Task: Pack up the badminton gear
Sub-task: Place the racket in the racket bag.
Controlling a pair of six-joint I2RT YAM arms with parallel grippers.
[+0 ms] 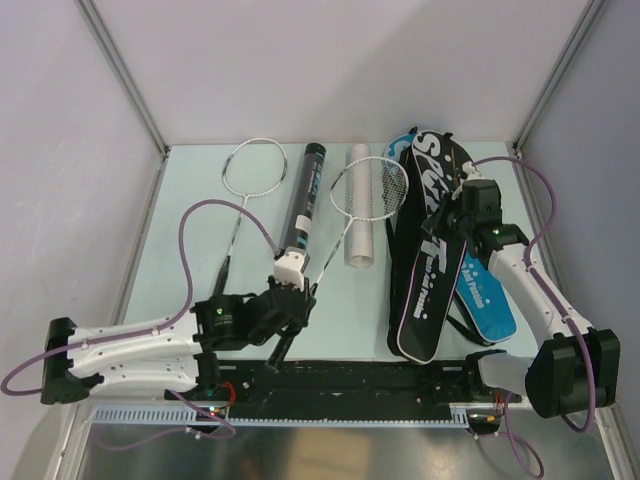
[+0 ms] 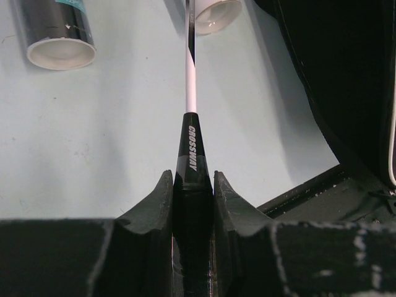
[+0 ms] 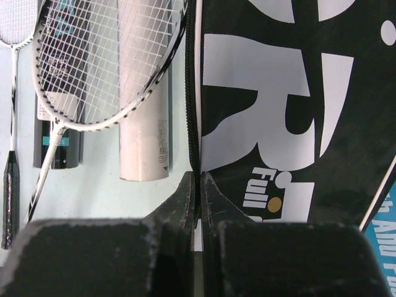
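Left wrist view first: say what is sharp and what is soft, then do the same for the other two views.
Left wrist: the racket handle lettering is crisp, the left gripper near the lens dark and soft. Right wrist: the bag print and racket strings are sharp, the right gripper dark and soft. Top external: evenly lit, faint shadows, all in focus.

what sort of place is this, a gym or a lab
Likely a robot lab cell: plain walls and metal posts box in a table, left arm and right arm bolted at its near edge, racket and racket bag staged on it.
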